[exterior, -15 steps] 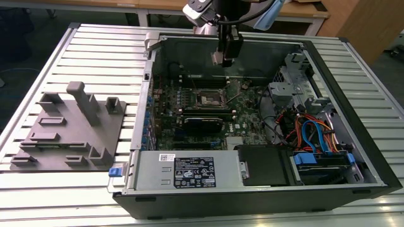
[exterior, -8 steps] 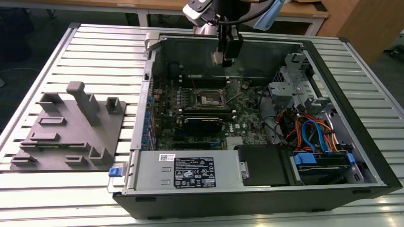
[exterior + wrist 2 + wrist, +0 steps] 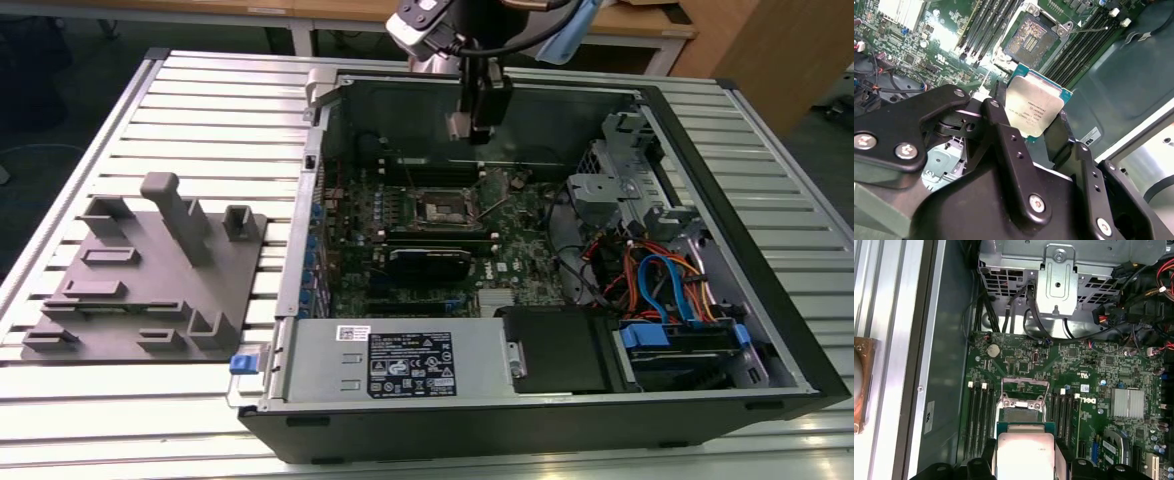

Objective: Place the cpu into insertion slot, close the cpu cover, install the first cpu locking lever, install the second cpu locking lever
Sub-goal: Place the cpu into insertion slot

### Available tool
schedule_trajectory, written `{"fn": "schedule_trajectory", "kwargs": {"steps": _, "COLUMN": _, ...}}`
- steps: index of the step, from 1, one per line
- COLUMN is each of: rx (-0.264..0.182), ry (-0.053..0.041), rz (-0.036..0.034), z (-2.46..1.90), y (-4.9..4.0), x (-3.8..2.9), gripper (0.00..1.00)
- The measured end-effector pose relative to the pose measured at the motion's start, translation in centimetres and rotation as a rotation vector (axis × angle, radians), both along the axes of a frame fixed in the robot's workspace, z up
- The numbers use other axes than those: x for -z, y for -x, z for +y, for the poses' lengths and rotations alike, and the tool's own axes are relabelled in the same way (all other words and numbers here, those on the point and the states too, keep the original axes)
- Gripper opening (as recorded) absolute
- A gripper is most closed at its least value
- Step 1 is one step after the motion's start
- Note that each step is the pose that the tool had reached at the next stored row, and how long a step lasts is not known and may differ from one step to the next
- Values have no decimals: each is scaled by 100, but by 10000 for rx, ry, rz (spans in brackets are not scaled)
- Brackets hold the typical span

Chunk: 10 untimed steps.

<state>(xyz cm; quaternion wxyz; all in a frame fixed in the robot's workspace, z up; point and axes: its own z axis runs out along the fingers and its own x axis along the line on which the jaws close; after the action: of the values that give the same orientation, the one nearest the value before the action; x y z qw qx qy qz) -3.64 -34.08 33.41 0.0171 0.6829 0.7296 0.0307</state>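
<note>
My gripper (image 3: 1031,120) is shut on the cpu (image 3: 1035,106), a silvery square chip with a green edge, gripped at two opposite sides between the black fingers (image 3: 999,107). The cpu hangs a little above the green motherboard, close to the insertion slot (image 3: 1030,41), whose dark pin field is bare. In the first wrist view the cpu (image 3: 1025,452) sits just short of the insertion slot (image 3: 1023,413), and the cpu cover (image 3: 1024,382) stands swung open on the slot's far side. In the exterior view the gripper (image 3: 474,130) hovers over the insertion slot (image 3: 446,208) inside the open computer case.
Black memory slots (image 3: 979,415) flank the socket on both sides. A drive cage (image 3: 1056,285) and loose cables (image 3: 661,280) crowd one end of the case. A silver heat sink (image 3: 1127,403), the power supply (image 3: 400,365) and a grey fixture plate (image 3: 140,275) on the slatted table are nearby.
</note>
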Motion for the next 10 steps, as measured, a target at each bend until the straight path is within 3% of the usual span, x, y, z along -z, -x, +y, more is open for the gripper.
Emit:
{"fn": "schedule_trajectory", "kwargs": {"steps": 5, "rx": 135, "ry": 2, "rz": 18, "z": 1, "y": 0, "x": 75, "gripper": 54}}
{"fn": "schedule_trajectory", "kwargs": {"steps": 10, "rx": 158, "ry": 13, "rz": 124, "z": 7, "y": 0, "x": 158, "gripper": 54}}
